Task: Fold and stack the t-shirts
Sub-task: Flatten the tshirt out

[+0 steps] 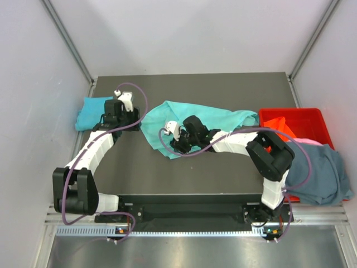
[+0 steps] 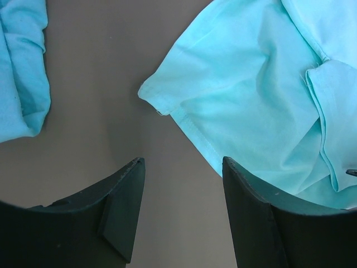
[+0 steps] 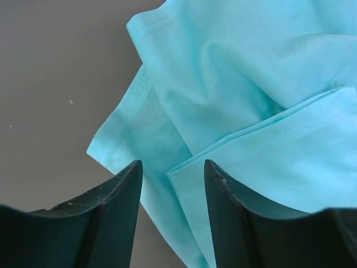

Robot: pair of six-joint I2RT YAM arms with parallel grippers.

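A mint-teal t-shirt (image 1: 212, 118) is seen lying crumpled and unfolded around the middle of the dark table (image 1: 223, 173), its cloth bunched in loose ridges and stretched toward the red crate (image 1: 304, 118) at the right edge. A cyan-blue t-shirt (image 1: 89, 114) is found folded into a compact bundle at the far left of the table, well apart from the mint one. A slate grey-blue t-shirt (image 1: 321, 170) is draped over the near rim of the crate and hangs down its side; orange cloth (image 1: 277, 125) and a strip of pink cloth (image 1: 308, 142) are visible inside the crate. The left gripper (image 2: 182, 167) is held over bare table between the cyan bundle and a hemmed corner of the mint shirt — its jaws are spread wide and nothing is caught between them. The right gripper (image 3: 172, 167) is positioned at the near left edge of the mint shirt, where a stitched hem and an overlapping fold are seen; its jaws are likewise parted, with cloth showing in the gap but not pinched. Whether either set of fingertips touches the surface below cannot be told from these views.
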